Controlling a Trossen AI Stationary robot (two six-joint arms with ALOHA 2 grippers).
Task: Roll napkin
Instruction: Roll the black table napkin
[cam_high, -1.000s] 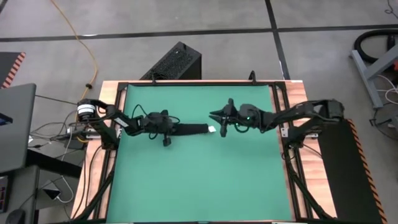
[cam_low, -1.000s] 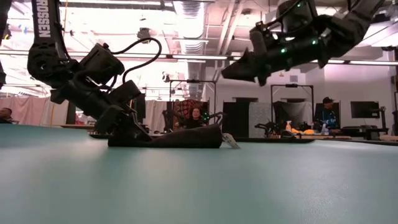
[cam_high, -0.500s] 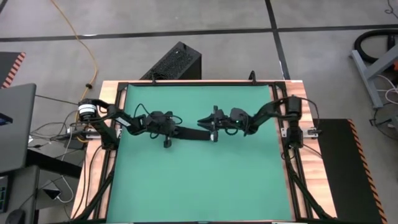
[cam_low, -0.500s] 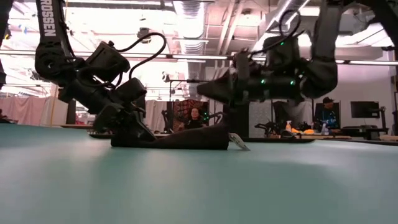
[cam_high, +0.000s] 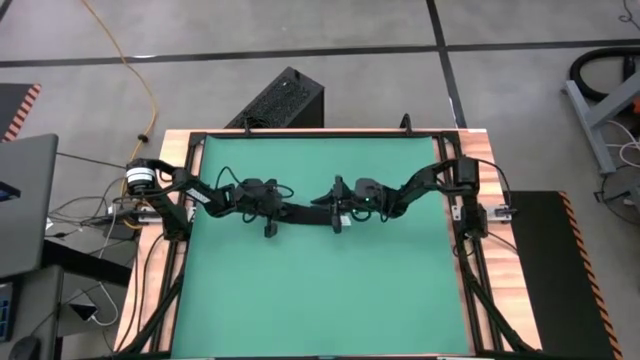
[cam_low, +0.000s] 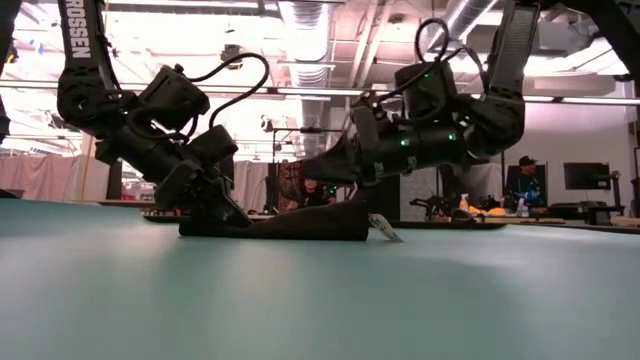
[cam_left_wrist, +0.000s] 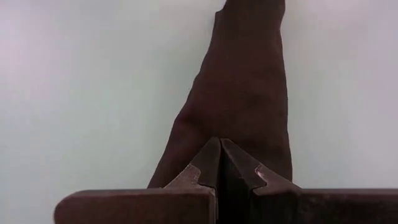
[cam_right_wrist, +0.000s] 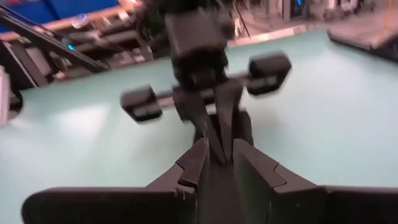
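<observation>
One napkin (cam_high: 303, 212), rolled narrow, lies on one green table (cam_high: 320, 300). Two arms reach over it, each with one gripper: the left gripper (cam_high: 283, 209) and the right gripper (cam_high: 320, 200), two in all. One black box with vent slots (cam_high: 280, 100) and one yellow cable (cam_high: 130, 70) are on the floor. Two people (cam_low: 315, 188) show in the room behind.

Robot lab / open workshop hall.
Bare concrete floor (cam_high: 330, 60) w/ dark seams, yellow cable (cam_high: 128, 62) trailing across it, black vented box (cam_high: 280, 98) on the floor by the green table (cam_high: 320, 290). Low view: exposed ceiling ducts (cam_low: 300, 25), strip lights, monitor (cam_low: 586, 176) and benches w/ gear at the back, 2 people (cam_low: 524, 172) at stations.
</observation>
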